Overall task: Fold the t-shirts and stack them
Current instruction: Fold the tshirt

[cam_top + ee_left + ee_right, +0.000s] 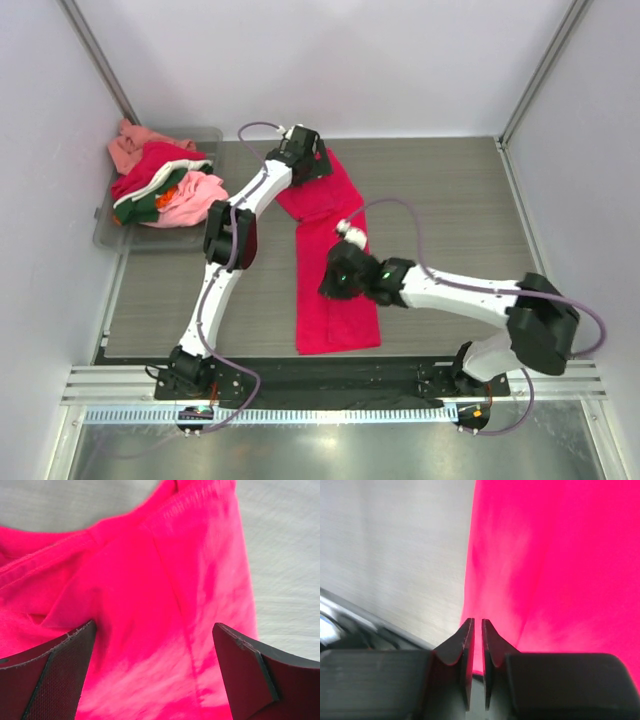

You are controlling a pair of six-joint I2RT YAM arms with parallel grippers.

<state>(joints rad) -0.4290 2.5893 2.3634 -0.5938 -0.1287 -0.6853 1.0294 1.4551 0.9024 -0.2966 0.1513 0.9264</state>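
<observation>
The left gripper (155,672) has its jaws spread wide, its dark fingers (55,675) low over the crimson t-shirt (338,320) with cloth showing across the whole gap between them; whether the tips press on the cloth cannot be told. The right gripper (475,640) has its jaws almost together, only a thin slit left, the tips at the shirt's long edge where red meets the grey table (450,200); whether any cloth is pinched between them cannot be told. The left wrist view shows a stitched seam and a folded band near the top of the shirt, which the overhead view hides under the arm. The overhead view shows the shirt lying as a long narrow strip down the middle of the table, bent slightly at mid-length, with the left arm reaching to its far end and the right arm lying across its middle. Well to the left, a clear bin (110,235) holds a heap of other t-shirts (165,185) in pink, red, green, white and orange.
</observation>
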